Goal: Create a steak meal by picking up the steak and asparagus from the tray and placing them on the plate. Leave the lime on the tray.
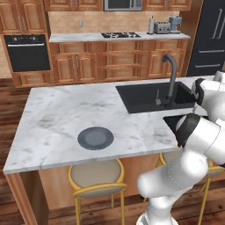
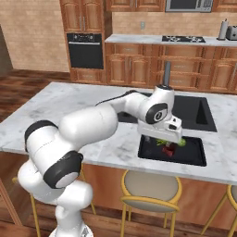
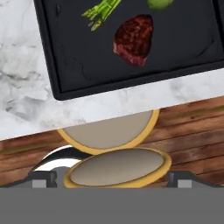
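Note:
The black tray [image 3: 65, 74] lies near the counter's front edge, seen from above in the hand view. On it are the dark red steak [image 3: 134, 39], the green asparagus [image 3: 101, 12] to its upper left, and the yellow-green lime [image 3: 159, 3] at the top edge. My gripper [image 3: 112, 179] is open, its tips wide apart with nothing between them. In the right base view the gripper [image 2: 160, 138] hovers over the tray [image 2: 194, 155], above the steak [image 2: 169, 149] and beside the lime [image 2: 182, 142]. The round grey plate [image 1: 96, 138] sits far to the left on the marble counter.
A black sink basin [image 1: 149, 96] with a dark faucet [image 1: 171, 77] lies behind the tray. Yellow-framed stools [image 3: 118, 168] stand under the counter's front edge [image 1: 88, 160]. Bare marble [image 1: 136, 132] separates plate and tray.

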